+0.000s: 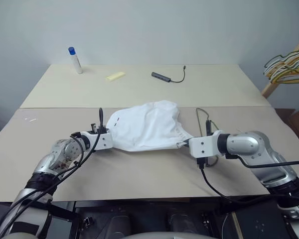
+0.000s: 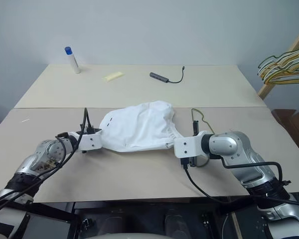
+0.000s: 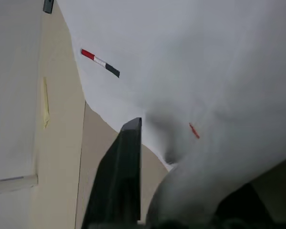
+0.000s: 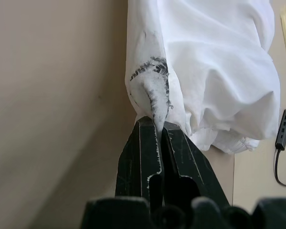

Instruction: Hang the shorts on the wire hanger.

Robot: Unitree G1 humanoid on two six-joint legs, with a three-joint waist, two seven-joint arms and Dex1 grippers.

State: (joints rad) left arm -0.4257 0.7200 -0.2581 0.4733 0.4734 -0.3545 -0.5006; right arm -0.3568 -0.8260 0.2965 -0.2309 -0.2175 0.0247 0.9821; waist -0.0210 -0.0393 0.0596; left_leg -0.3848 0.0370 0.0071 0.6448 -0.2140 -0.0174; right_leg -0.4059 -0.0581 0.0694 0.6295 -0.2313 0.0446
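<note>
The right tool (image 4: 159, 131) pinches the right end of the shorts (image 1: 147, 124), and the left tool (image 1: 109, 141) closes on the left end, cloth lying sideways between them.

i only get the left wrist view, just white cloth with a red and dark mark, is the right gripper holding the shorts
Observer: Yes. The right gripper is shut on a pinched fold at the edge of the shorts.
Operator: ok where's the wire hanger
Observer: The wire hanger lies on the table just beyond the right gripper, partly hidden behind it.
Operator: any other hangers i could mix it up with
Observer: A bunch of coloured hangers hangs on a wooden rack beside the table's right end, well away from both arms.
</note>
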